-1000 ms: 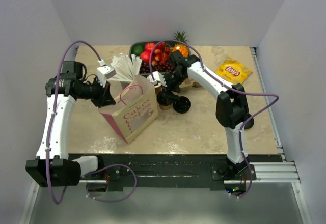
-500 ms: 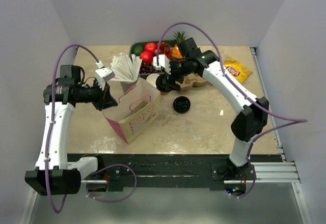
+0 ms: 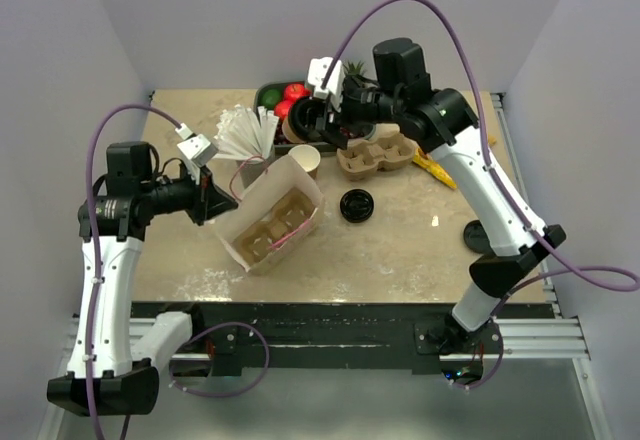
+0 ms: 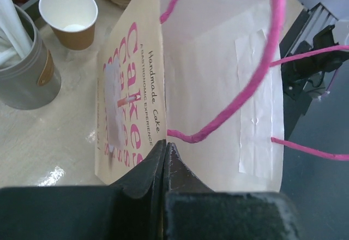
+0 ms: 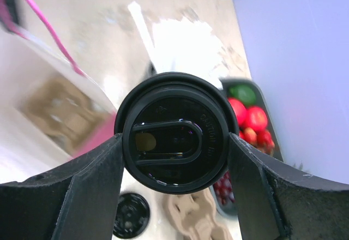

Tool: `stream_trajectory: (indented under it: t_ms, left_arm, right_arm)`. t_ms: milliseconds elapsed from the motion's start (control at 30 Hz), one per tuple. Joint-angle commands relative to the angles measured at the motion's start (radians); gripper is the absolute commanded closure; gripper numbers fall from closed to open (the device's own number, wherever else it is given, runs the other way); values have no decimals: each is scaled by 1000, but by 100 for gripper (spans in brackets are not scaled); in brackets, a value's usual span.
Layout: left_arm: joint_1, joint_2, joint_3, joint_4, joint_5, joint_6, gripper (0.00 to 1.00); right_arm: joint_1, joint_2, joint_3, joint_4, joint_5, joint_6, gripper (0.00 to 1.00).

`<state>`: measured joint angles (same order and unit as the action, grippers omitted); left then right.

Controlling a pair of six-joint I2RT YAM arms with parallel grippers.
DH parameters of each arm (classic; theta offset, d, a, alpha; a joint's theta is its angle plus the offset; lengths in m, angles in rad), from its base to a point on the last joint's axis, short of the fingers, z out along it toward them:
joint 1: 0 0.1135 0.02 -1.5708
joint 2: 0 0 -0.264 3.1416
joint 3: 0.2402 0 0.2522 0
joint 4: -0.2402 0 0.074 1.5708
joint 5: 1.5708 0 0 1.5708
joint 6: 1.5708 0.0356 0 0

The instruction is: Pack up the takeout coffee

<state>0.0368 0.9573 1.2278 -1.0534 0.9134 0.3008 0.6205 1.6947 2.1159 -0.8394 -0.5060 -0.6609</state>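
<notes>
Black-lidded takeout coffee [image 5: 175, 139] clamped in right hand [image 5: 174, 143], probably above the fruit [image 3: 292, 95]; left hand [image 4: 165, 148] pinches paper bag [image 4: 218, 87].

The bag [image 3: 262, 222] is set toward the left of the tabletop [image 3: 400, 250], with a cup carrier [image 3: 268, 232] inside it. Behind it, a lidless cup [image 3: 307, 164] and a straw tin [image 3: 245, 140] are placed, with the fruit tray [image 3: 283, 98] at the far edge. A second carrier [image 3: 378, 153] and a loose lid [image 3: 357, 205] are found to the right of the bag. The takeout coffee [image 5: 175, 140] is held above the tray.
</notes>
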Motion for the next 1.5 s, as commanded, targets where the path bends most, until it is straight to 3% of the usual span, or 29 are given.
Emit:
stream_trajectory:
  t_ms: [0, 400, 700, 1067, 1467]
  left_arm:
    - [-12, -15, -11, 108, 65, -115, 100]
    - [-17, -8, -47, 182, 81, -216, 100]
    - [-17, -3, -65, 246, 116, -285, 100]
    - [-17, -11, -86, 273, 113, -359, 100]
    - [-15, -87, -154, 297, 219, -355, 100]
  right_arm:
    - [82, -61, 42, -12, 11, 43, 45]
    - [130, -193, 95, -23, 14, 139, 45]
    - [173, -230, -54, -66, -9, 83, 46]
    - [301, -193, -86, -179, 41, -75, 47]
    - [306, -171, -266, -214, 110, -154, 49]
